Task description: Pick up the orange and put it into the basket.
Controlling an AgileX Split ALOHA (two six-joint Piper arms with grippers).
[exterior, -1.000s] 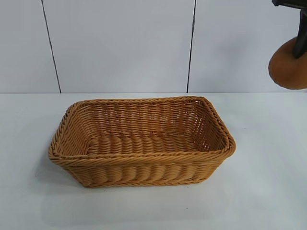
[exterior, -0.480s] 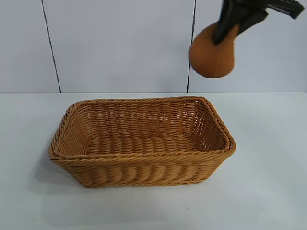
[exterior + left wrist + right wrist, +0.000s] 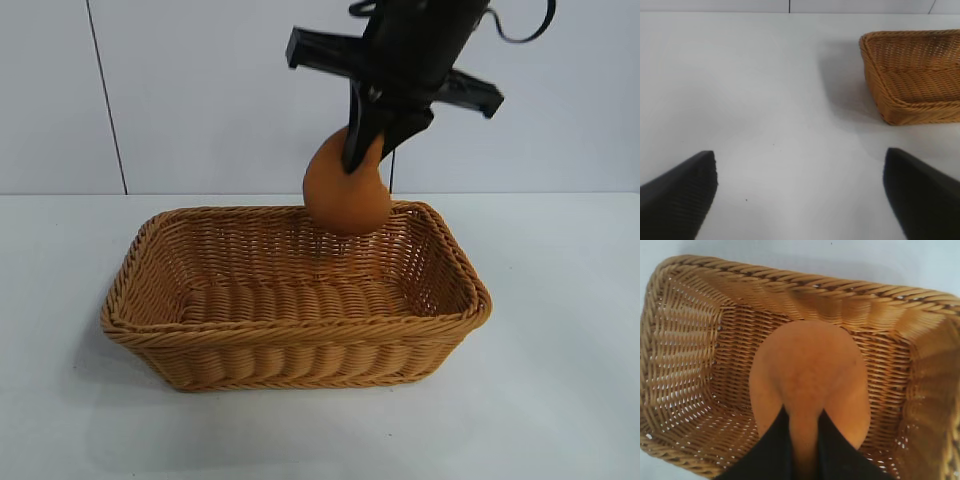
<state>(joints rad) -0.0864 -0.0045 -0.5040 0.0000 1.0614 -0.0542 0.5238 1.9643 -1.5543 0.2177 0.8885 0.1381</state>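
The orange [image 3: 343, 197] is a matte brownish-orange rounded lump with a narrow neck. My right gripper [image 3: 363, 150] is shut on that neck and holds it in the air above the back right part of the basket [image 3: 300, 340], a large honey-tan wicker basket on the white table. In the right wrist view the orange [image 3: 810, 370] hangs over the basket's inside [image 3: 695, 355], with my right gripper [image 3: 804, 440] pinching its neck. My left gripper [image 3: 800, 195] is open and empty over the bare table, off to one side of the basket [image 3: 915, 75].
A white table [image 3: 560, 400] carries the basket, with a pale panelled wall [image 3: 230, 90] behind it. The basket holds nothing inside.
My right gripper has carried the orange from the upper right to the left and down, to a spot just above the basket's back right part. The basket has not moved.
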